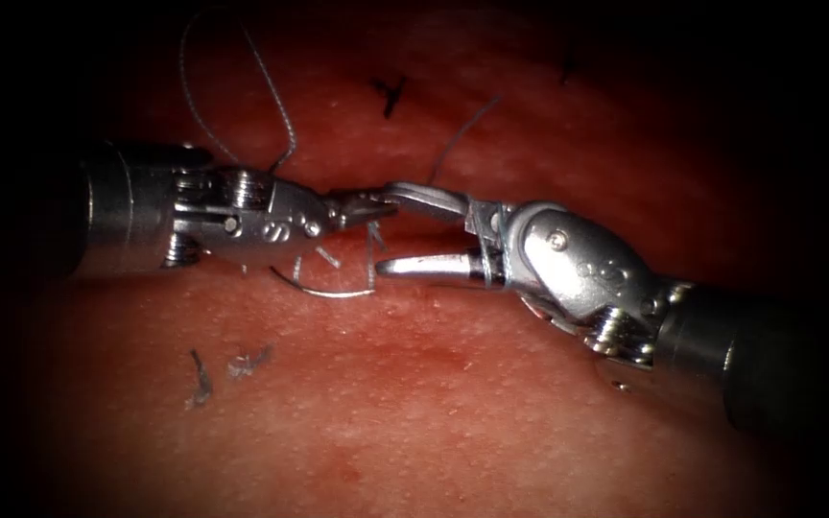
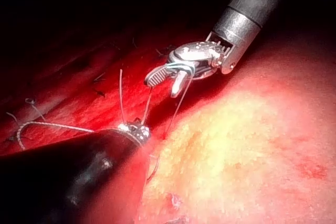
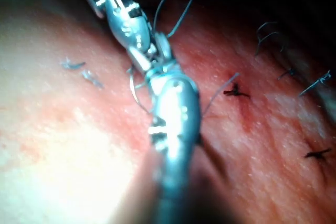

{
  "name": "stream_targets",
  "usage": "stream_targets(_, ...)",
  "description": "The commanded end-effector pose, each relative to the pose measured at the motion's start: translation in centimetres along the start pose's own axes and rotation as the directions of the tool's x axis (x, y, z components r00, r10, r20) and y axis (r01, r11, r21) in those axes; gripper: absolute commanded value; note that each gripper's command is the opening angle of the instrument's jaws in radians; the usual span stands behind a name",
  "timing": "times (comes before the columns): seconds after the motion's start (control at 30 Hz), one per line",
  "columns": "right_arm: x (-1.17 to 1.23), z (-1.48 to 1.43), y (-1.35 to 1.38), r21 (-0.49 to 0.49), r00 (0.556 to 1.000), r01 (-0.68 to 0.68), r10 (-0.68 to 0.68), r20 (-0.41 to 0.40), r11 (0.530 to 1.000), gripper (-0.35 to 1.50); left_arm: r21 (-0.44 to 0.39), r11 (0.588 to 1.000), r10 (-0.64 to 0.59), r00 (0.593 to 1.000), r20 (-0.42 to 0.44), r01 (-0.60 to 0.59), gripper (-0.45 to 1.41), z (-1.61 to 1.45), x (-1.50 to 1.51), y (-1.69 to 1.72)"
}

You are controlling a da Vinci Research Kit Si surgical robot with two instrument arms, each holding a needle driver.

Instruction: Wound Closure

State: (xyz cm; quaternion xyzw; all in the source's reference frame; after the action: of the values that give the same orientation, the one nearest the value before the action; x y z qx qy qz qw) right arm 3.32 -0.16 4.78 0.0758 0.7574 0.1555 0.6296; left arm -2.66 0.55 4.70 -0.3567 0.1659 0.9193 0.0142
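Left pincer (image 1: 376,206) pinching thread, needle (image 1: 333,288) hanging below — right pincer (image 1: 405,230) spread, empty.

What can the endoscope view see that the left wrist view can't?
Endoscope view: the left tool, jaws shut on the thread. The needle seems to be out of the tissue. There are also cut thread ends. Left wrist view: a pale yellow patch of tissue. Both: the right tool, jaws open and holding nothing, and the thread.

No readable txt/labels; engraved marks on both tool wrists illegible.
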Motion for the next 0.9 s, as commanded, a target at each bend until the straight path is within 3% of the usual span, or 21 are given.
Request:
stream_targets(0.03,-0.05,0.12,0.05,-0.014,1.000,0.002,-0.002,-0.007,1.000,0.51,0.009,1.000,0.004,1.000,-0.002,-0.004,-0.45,0.07,0.04,0.00)
stream_targets(0.13,-0.07,0.10,0.09,-0.067,1.000,0.001,0.001,0.029,0.998,0.59,0.010,1.000,0.004,1.000,-0.002,-0.004,-0.45,-0.03,0.12,0.16)
stream_targets(0.43,-0.25,-0.04,0.16,-0.184,0.991,0.022,0.003,0.130,0.983,0.57,0.009,1.000,0.004,1.000,0.017,-0.004,-0.45,-0.40,0.35,0.35)
stream_targets(0.53,-0.38,-0.08,0.20,-0.220,0.988,0.022,0.013,0.156,0.975,0.56,0.013,1.000,-0.007,0.999,0.035,0.006,-0.45,-0.54,0.55,0.47)
stream_targets(0.73,-0.60,-0.12,0.14,-0.249,0.978,0.028,0.025,0.208,0.968,0.52,0.013,1.000,-0.003,0.999,0.049,0.003,-0.45,-0.63,0.78,0.53)
stream_targets(0.9,-0.73,-0.20,0.16,-0.287,0.973,0.013,0.054,0.224,0.958,0.52,0.011,1.000,-0.004,0.999,0.054,0.004,-0.45,-0.63,0.79,0.53)
